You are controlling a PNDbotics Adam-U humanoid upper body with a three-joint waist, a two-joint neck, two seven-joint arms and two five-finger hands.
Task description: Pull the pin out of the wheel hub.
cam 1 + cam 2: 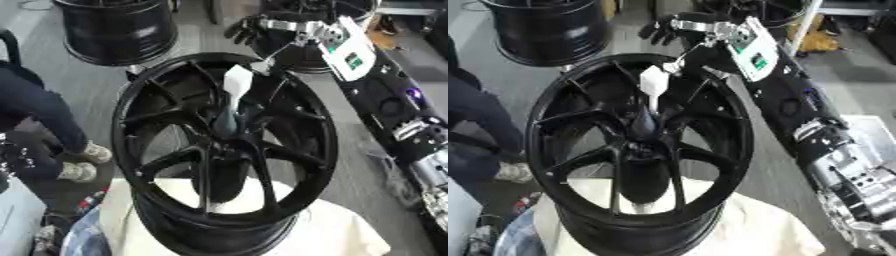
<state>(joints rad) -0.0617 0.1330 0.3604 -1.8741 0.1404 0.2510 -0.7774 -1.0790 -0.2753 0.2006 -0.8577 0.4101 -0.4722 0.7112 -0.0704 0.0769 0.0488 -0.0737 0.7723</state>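
The right hand hangs beyond the wheel's far rim; its fingers are open. The pin stands upright in the hub, below and nearer.

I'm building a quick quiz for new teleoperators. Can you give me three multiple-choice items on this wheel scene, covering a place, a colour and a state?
1. Where does the pin sit?
A. At the centre of the wheel hub
B. On the floor beside the wheel
C. In the spare rim at the far left

2. What colour is the tag at the pin's upper end?
A. Red
B. White
C. Green

3. Is the pin out of the hub?
A. Yes, it lies on the cloth
B. Yes, it hangs from the arm
C. No, it is in the hub

Answers:
1 A: the dark pin rises from where the spokes meet.
2 B: the tag is plainly white against the black wheel.
3 C: its lower end is seated in the hub, and the right robot hand shows beyond the wheel's far rim.
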